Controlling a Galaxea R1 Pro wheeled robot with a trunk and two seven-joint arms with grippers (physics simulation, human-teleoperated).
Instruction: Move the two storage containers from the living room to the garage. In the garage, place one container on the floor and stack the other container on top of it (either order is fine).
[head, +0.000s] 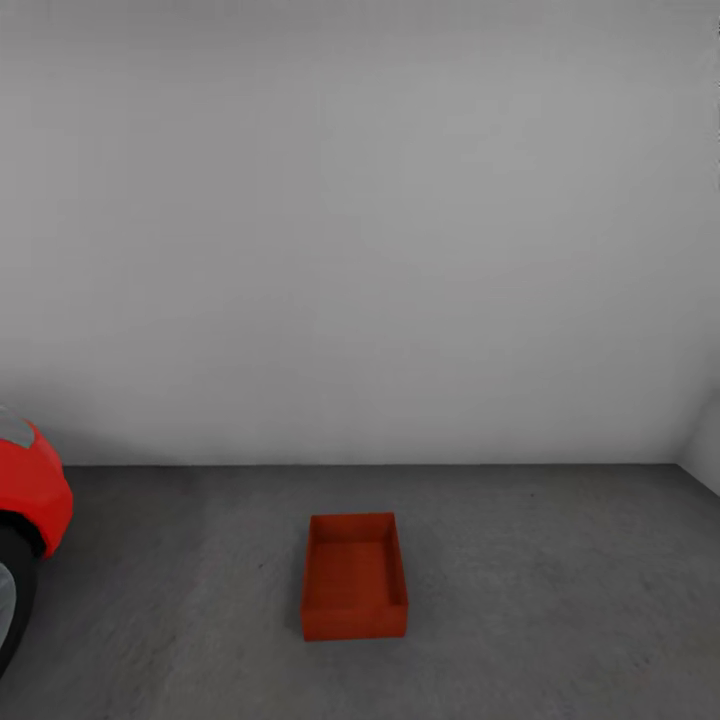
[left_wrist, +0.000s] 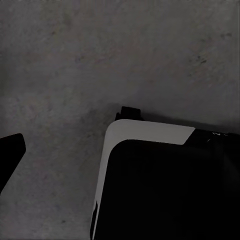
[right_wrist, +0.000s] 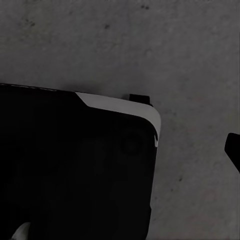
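One red-orange rectangular box with low thin walls (head: 354, 576) rests on the rough dark grey concrete floor (head: 540, 560) at our 12 o'clock, with the red car (head: 30, 510) at 9 o'clock. Both pincers stand open and empty. We may stack the second box crooked, since this one lies slightly turned.

I see rough matt concrete floor (head: 520, 560), a matt red-orange storage container (head: 354, 577), and the car's glossy red bodywork (head: 35, 490).

Place: a garage, bare and unfurnished.
Floor: rough dark grey concrete floor (head: 520, 560), also seen close up in both wrist views.
Walls: plain white-grey wall (head: 360, 250), meeting a side wall at the far right corner.
Vehicle: red car (head: 30, 500), its front end and a dark tyre at the left edge.
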